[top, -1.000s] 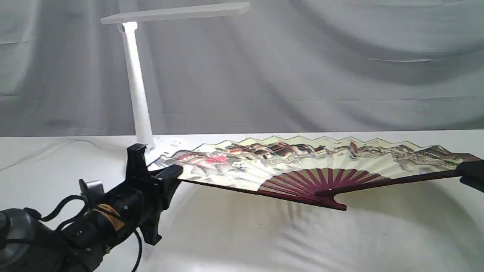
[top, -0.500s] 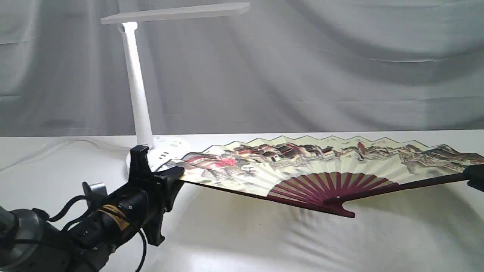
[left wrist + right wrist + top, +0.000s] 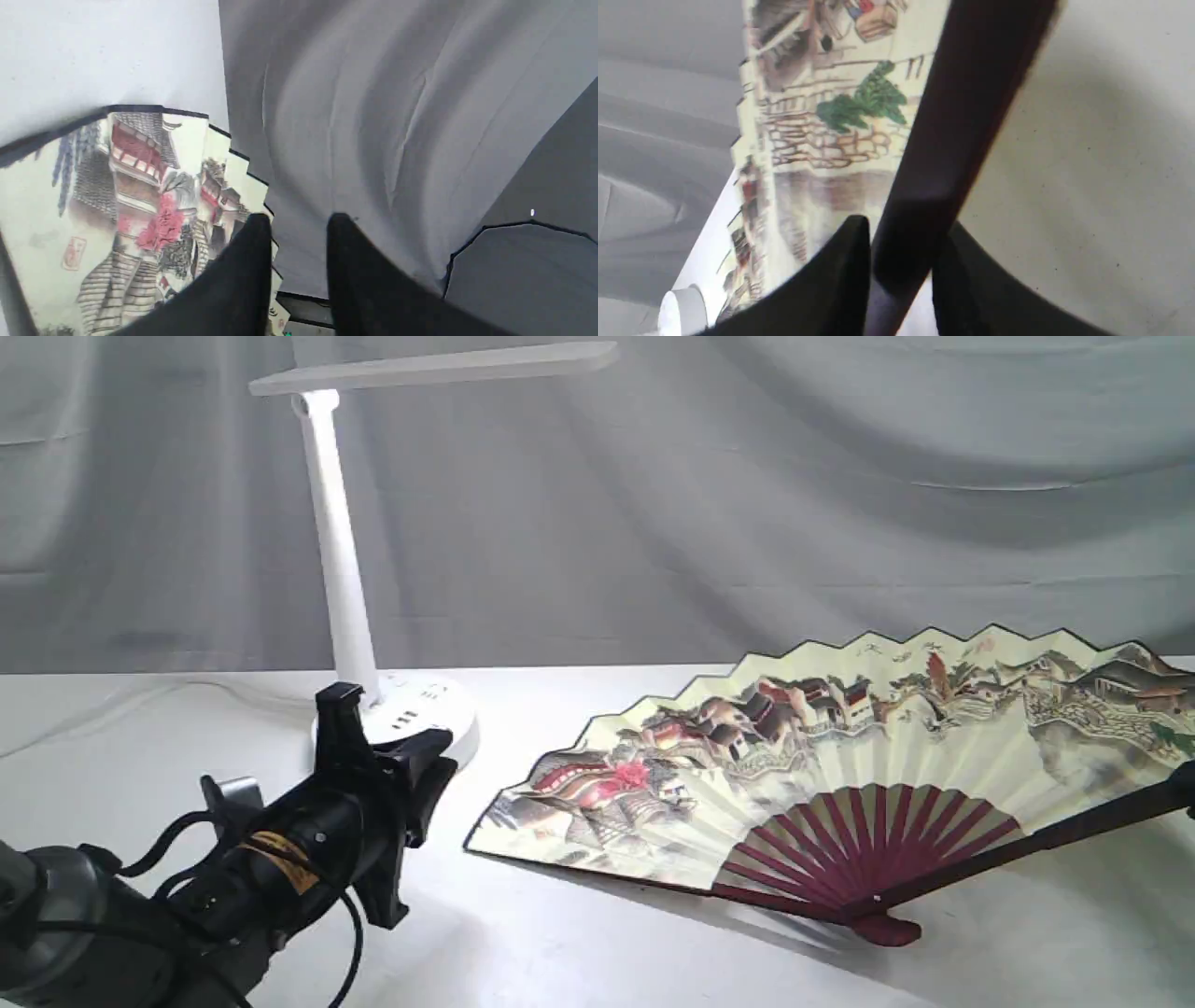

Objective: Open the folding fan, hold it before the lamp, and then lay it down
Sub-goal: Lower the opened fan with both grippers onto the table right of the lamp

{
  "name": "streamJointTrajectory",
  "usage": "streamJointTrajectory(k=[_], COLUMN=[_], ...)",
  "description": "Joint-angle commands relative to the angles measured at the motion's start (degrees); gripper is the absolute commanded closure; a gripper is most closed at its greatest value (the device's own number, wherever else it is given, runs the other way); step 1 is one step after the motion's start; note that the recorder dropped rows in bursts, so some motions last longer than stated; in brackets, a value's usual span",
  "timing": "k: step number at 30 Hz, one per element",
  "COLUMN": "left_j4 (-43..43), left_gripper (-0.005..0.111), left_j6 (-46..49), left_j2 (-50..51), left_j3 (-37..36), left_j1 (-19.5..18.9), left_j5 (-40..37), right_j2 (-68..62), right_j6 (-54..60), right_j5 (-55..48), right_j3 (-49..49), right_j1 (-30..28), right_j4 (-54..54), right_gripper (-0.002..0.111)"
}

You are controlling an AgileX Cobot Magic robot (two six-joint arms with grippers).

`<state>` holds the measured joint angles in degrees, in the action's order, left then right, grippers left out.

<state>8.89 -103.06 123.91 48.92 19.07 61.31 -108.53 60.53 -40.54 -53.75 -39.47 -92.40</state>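
Maroon guard rib (image 3: pixel 966 93): runs between the jaws of the right gripper (image 3: pixel 901 233). The view is close and blurred, so I can't tell whether they pinch it or only cradle it.
Left gripper (image 3: pixel 387 723): jaws apart, nothing between them, clear of the leaf. A second ago it was clamped on the opposite guard, so it has let go.
Folding fan (image 3: pixel 840 756): fully spread, well to the right of the lamp (image 3: pixel 341 551). Its left edge and pivot head (image 3: pixel 882 929) are down on the table (image 3: pixel 607 961); its right end is raised towards my right gripper.
Change: a second ago the fan hung nearly flat between both grippers, with its left tip in front of the lamp base. Now it sits further right with the left side dropped, and the base is uncovered.
Task read: opening and showing look done to me; the lay-down is about half done.
Next: I'd lower the right end until the rib rests on the table, spread those jaws fully, then back straight off.
Risk: the rib drags along if I retreat before the jaws clear it, and the pleats may spring partly shut.
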Motion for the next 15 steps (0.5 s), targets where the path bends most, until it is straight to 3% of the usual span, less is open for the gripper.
streamJointTrajectory(k=[1, 5, 9, 15], left_j4=[0.9, 2.0, 3.4, 6.6], left_gripper=[0.081, 0.070, 0.060, 0.058], left_j6=[0.2, 0.2, 0.2, 0.2], left_j2=[-0.5, -0.5, -0.5, -0.5], left_j3=[0.2, 0.2, 0.2, 0.2], left_j1=[-0.1, -0.1, -0.1, -0.7], left_j5=[-0.2, 0.6, 1.8, 2.0], right_j2=[0.1, 0.1, -0.7, -3.6], right_j6=[1.0, 1.1, 3.1, 5.9], right_j5=[1.2, 1.4, 2.0, 8.0], right_j3=[0.0, 0.0, 0.0, -0.3], right_j1=[-0.4, -0.4, -0.4, -0.4], right_j4=[-0.7, -0.9, -3.4, -6.8], right_gripper=[0.083, 0.082, 0.073, 0.055])
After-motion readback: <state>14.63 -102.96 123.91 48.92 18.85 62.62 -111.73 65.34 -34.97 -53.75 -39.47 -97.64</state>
